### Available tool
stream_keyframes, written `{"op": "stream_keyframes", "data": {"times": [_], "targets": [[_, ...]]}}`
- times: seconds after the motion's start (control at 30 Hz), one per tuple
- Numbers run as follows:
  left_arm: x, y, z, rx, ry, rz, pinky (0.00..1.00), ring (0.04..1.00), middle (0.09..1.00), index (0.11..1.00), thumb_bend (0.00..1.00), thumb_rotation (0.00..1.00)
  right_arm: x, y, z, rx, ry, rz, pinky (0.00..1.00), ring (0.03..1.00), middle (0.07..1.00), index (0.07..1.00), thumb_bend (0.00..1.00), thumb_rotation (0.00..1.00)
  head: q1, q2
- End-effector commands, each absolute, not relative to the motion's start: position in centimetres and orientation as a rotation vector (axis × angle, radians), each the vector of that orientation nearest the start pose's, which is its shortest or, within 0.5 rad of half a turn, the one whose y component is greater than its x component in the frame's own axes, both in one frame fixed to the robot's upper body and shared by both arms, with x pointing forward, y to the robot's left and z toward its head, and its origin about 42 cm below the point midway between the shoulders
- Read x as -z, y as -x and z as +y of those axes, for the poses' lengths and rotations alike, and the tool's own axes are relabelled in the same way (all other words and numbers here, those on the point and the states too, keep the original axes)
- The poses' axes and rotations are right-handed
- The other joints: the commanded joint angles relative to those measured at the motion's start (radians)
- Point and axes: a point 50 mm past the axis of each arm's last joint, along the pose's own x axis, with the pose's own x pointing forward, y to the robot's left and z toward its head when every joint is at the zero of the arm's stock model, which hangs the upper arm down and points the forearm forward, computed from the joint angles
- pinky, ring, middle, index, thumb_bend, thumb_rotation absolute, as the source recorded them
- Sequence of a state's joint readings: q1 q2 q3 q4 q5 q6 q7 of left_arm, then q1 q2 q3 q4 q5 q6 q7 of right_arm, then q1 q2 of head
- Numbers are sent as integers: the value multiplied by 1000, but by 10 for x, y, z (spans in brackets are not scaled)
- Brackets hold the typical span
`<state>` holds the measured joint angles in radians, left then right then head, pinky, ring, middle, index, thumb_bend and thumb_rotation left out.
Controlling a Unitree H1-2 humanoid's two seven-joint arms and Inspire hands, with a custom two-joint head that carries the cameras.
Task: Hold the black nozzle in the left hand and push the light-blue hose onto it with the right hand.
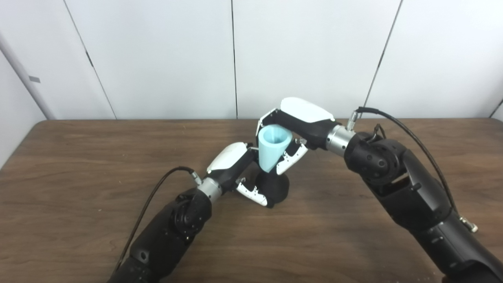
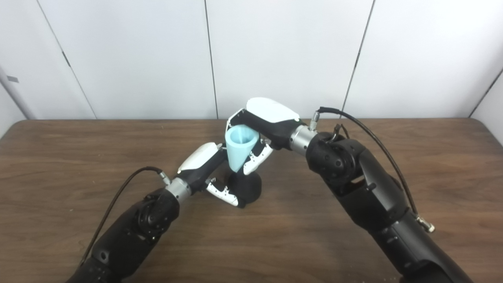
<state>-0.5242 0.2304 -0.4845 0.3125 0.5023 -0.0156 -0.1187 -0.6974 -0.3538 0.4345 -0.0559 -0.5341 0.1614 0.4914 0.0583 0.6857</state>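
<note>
Above the table [image 1: 78,165], right hand [image 1: 298,122] fingers clamp the light-blue hose [image 1: 272,147]; left hand [image 1: 232,165] fingers grip the black nozzle [image 1: 275,186] beneath.

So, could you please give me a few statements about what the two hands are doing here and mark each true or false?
1. The right hand holds the light-blue cone-shaped hose piece. True.
2. The blue piece points wide end down. False: its open wide end faces up, narrow tip down.
3. The left hand grips the black nozzle. True.
4. The black nozzle is lifted high above the table. False: it sits low, at the tabletop.
5. The blue piece lies flat on the table. False: it is held above the nozzle.
</note>
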Motion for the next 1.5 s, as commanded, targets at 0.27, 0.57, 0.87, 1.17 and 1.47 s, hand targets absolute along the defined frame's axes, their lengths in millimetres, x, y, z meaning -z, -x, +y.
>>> {"op": "stream_keyframes", "data": {"times": [0.27, 0.57, 0.87, 1.17, 1.47], "targets": [[-127, -402, 136, 646, -986, -96, 1000, 642, 508, 471, 524, 0, -276, -417, -151, -709, 1174, -293, 382, 431, 488, 496, 519, 0, 3, 0], [-123, -402, 135, 644, -982, -96, 1000, 642, 508, 471, 524, 0, -302, -408, -153, -623, 1185, -387, 411, 555, 701, 806, 725, 89, -2, -26], [-119, -405, 135, 642, -982, -94, 1000, 643, 508, 471, 524, 0, -323, -414, -161, -502, 1231, -424, 687, 897, 996, 996, 1000, 313, -3, -41], [-117, -405, 137, 646, -982, -89, 1000, 642, 500, 476, 525, 0, -335, -408, -169, -523, 1175, -372, 783, 996, 1000, 1000, 1000, 386, -19, -37], [-119, -405, 137, 655, -990, -82, 1000, 641, 503, 474, 524, 0, -353, -399, -174, -563, 1108, -534, 797, 1000, 1000, 1000, 1000, 388, -19, -34]]}}
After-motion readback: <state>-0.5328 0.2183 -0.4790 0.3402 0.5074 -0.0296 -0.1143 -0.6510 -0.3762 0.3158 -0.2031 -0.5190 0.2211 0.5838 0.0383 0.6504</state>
